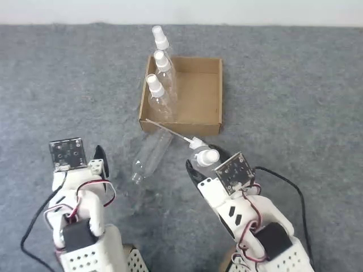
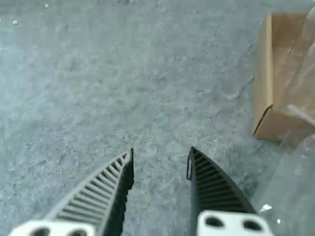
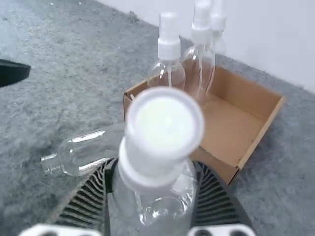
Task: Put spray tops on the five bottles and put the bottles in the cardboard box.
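Capped bottle (image 3: 162,123) sits clamped inside the right claw (image 3: 152,196).

Clear bottles (image 1: 160,103), white spray tops (image 1: 154,85), brown cardboard box (image 1: 219,96), grey, perhaps speckled, carpet (image 1: 295,85).

Open brown cardboard box (image 1: 198,96) sits far centre, and three clear plastic bottles with white spray tops (image 1: 160,90) stand upright along its left wall. Just near-left of it, an uncapped clear bottle (image 1: 150,156) lies on its side on the carpet. A loose white spray top with thin tube (image 1: 194,143) lies beside that. A fifth bottle (image 3: 157,147), capped, is clamped in the right gripper (image 3: 153,169).
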Robot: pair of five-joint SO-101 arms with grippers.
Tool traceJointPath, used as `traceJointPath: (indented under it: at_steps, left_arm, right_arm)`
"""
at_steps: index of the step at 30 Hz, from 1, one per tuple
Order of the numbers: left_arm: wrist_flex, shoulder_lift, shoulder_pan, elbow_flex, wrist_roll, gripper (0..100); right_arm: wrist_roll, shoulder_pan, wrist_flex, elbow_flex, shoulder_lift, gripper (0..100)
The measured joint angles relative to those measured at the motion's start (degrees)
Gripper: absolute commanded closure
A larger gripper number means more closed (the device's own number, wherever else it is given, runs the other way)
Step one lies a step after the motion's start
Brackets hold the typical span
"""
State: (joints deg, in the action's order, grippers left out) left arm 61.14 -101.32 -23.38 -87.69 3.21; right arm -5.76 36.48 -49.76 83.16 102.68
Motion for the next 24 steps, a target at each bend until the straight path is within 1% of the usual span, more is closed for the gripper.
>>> traceJointPath:
  at_steps: [3, 9, 14, 19, 24]
  left_arm:
    - [0.00, 0.00, 0.09, -0.09, 1.41, 83]
    - [0.00, 0.00, -0.26, -0.26, 2.02, 83]
    - [0.00, -0.26, -0.09, -1.32, 2.02, 83]
    - [0.00, 0.00, -0.09, -1.32, 2.02, 83]
    - [0.00, 0.00, -0.09, -1.32, 2.02, 83]
  right_arm:
    - [-2.81, 0.00, -0.97, -3.60, 0.00, 99.2]
    - [-5.71, -0.09, -0.97, -8.97, 0.09, 99.2]
    - [-7.56, -0.09, -0.97, -12.92, 0.26, 99.2]
    - [-8.09, -0.18, -0.97, -19.87, 0.09, 99.2]
    - [-8.09, 0.00, -0.97, -28.13, -8.79, 99.2]
